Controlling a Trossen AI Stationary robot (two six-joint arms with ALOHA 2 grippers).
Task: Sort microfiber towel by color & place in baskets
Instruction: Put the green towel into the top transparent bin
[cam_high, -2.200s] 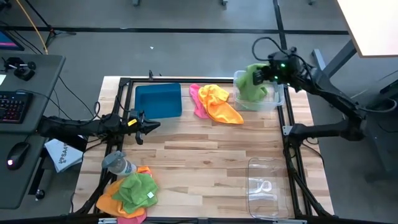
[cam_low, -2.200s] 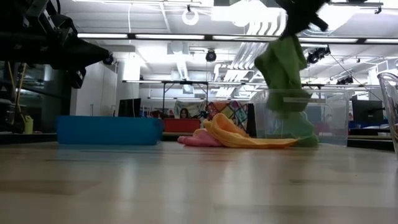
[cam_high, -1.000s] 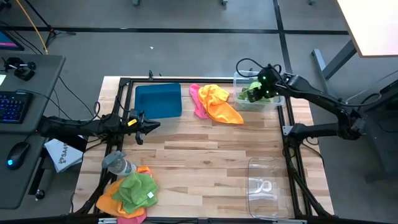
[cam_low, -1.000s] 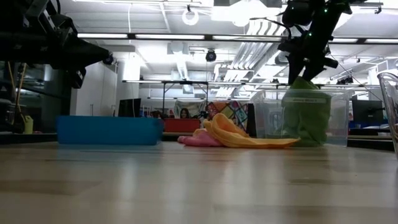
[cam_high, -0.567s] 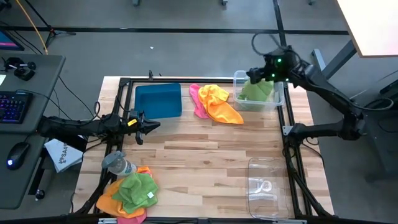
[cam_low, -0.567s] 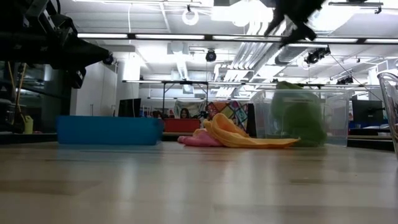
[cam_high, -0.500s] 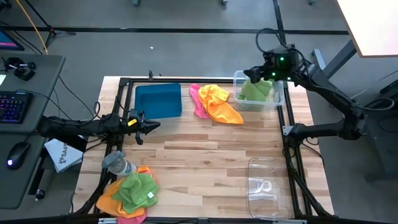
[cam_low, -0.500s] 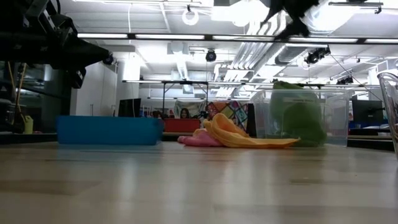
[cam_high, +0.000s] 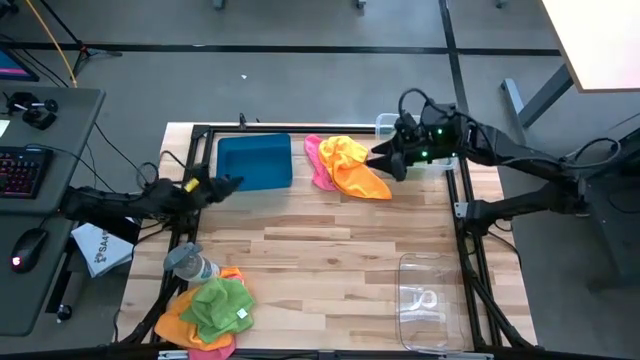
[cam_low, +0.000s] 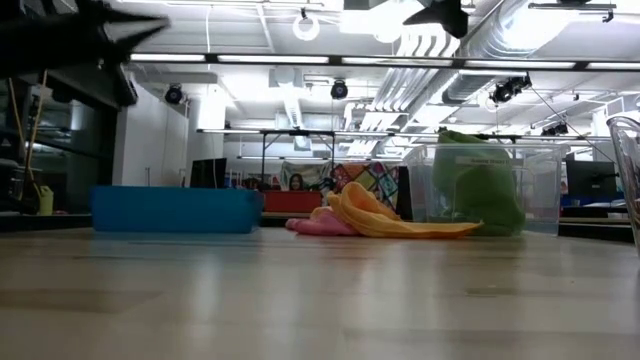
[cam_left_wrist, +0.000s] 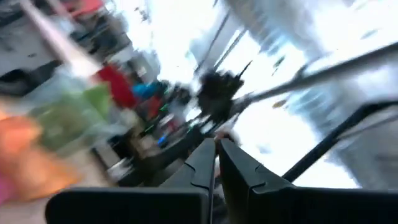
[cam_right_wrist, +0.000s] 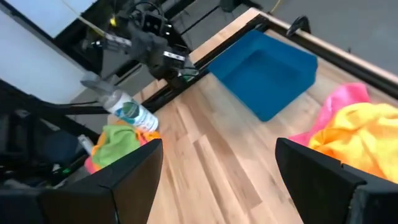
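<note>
A green towel (cam_low: 478, 190) lies in the clear bin (cam_low: 540, 180) at the far right. An orange towel (cam_high: 352, 165) lies partly over a pink one (cam_high: 317, 160) on the table beside the teal tray (cam_high: 255, 160). My right gripper (cam_high: 378, 160) hangs open above the orange towel's right end, touching nothing; its wrist view shows both fingers wide apart (cam_right_wrist: 217, 180). At the near left corner, green (cam_high: 220, 305), orange (cam_high: 175, 322) and pink (cam_high: 205, 350) towels lie in a pile. My left gripper (cam_high: 232, 183) is shut at the table's left edge, tipped upward, just left of the tray.
A grey-capped clear bottle (cam_high: 190, 263) stands upright by the near-left pile. A second clear bin (cam_high: 430, 300) stands at the near right. The middle of the wooden table (cam_high: 330, 250) is bare. A black frame rail runs around the table's edges.
My right gripper has let go of the green towel in the far-right bin, risen out of it, and swung toward the table's left until it stands over the orange towel. The green towel stays slumped in the bin. My left gripper has tipped upward and rolled.
</note>
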